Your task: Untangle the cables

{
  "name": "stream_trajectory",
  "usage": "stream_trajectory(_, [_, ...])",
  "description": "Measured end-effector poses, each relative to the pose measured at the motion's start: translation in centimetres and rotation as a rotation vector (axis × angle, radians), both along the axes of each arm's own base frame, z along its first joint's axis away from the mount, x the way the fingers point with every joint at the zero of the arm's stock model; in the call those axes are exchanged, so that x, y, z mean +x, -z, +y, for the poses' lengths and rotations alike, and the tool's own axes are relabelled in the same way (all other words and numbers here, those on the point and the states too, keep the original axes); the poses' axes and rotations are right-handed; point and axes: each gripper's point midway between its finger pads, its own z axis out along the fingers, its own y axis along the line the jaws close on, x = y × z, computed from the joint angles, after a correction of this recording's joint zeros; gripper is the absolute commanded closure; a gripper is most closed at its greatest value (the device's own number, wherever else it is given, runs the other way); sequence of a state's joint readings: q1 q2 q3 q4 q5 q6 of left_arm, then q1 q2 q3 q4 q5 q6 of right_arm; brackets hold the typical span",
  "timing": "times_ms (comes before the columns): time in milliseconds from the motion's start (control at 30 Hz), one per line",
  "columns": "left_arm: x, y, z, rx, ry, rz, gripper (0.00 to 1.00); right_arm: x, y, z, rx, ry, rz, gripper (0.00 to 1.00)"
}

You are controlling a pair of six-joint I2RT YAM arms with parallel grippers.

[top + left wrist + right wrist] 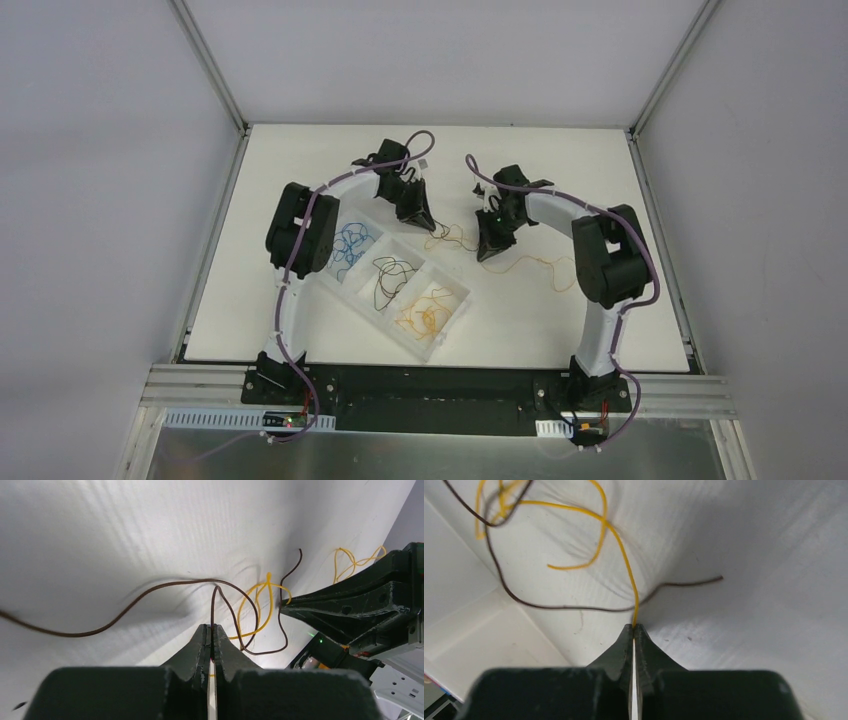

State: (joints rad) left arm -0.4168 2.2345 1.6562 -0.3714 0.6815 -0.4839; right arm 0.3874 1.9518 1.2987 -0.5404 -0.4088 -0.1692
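White desk (590, 160) enclosed by plain grey walls (440, 50); metal frame posts (208, 60) rise from its corners at 11 and 1 o'clock; aluminium rail (190, 385) at 6 o'clock.

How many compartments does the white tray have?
3, in a diagonal row: far-left compartment holds blue cables, middle compartment black cables, near-right compartment orange cables. Left arm overlaps the far end.

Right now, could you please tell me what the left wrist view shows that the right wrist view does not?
Left wrist only: the left end effector shut on the dark cable, with the right end effector seen from outside. Right wrist only: that end effector's shut grip on the yellow cable, plus what looks like a tray wall. Both: dark and yellow cables crossing on the white table.
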Motion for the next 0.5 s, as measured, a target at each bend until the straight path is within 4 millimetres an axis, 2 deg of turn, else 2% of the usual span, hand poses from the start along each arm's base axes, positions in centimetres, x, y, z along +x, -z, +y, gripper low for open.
stream_trajectory(133, [1.7, -0.6, 2.1, -0.004, -0.048, -0.017, 1.0, -0.4, -0.1, -2.2, -0.061, 0.015, -0.017, 1.0])
stream_trajectory(200, [2.7, -1.2, 3.6, -0.007, -0.08, -0.035, 1.0, -0.7, -0.2, -4.3, -0.1, 0.038, -0.017, 1.0])
stream_trajectory(333, [5.5, -3.0, 7.5, -0.012, -0.159, -0.088, 1.0, -1.1, -0.4, -9.7, -0.187, 0.107, -0.011, 1.0])
stream_trajectory(500, [8.4, -5.0, 11.0, -0.008, -0.223, -0.163, 1.0, -1.6, -0.5, -14.8, -0.263, 0.164, 0.011, 1.0])
